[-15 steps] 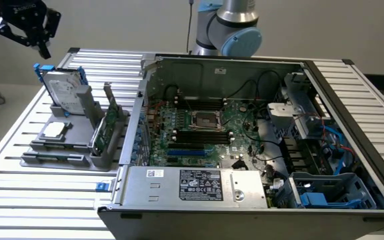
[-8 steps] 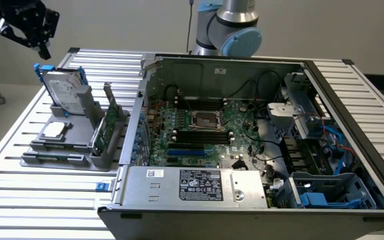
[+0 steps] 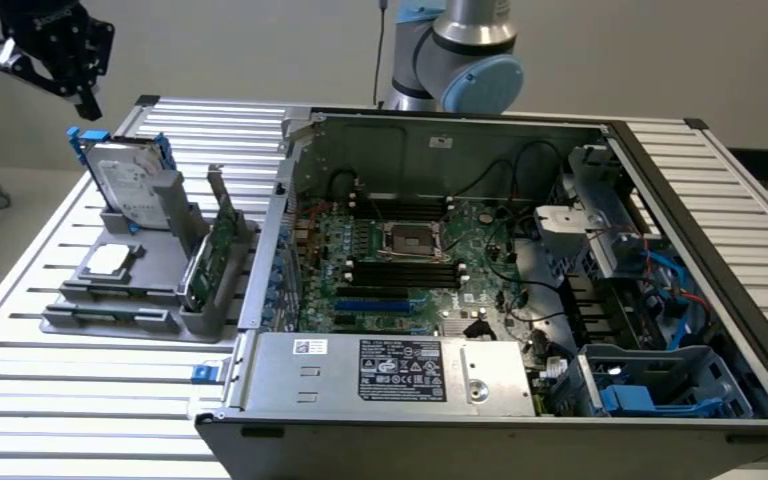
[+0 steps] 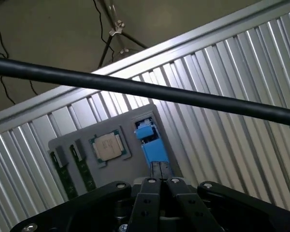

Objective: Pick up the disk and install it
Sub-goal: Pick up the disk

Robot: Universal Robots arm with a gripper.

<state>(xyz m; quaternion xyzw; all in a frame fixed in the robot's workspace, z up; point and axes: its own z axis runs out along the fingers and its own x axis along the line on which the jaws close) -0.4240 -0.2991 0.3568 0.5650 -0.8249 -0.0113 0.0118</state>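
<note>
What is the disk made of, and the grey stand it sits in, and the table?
The disk looks like silver-grey metal with a dull sheen, its edge frame bright blue, likely plastic. The grey stand is matte and even, probably plastic. The table looks like ribbed bare aluminium, shiny along its slats.

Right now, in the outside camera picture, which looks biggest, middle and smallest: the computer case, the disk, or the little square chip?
1. computer case: by far the biggest.
2. disk: middle.
3. square chip: smallest, even though it sits a bit nearer the camera than the disk.
</note>
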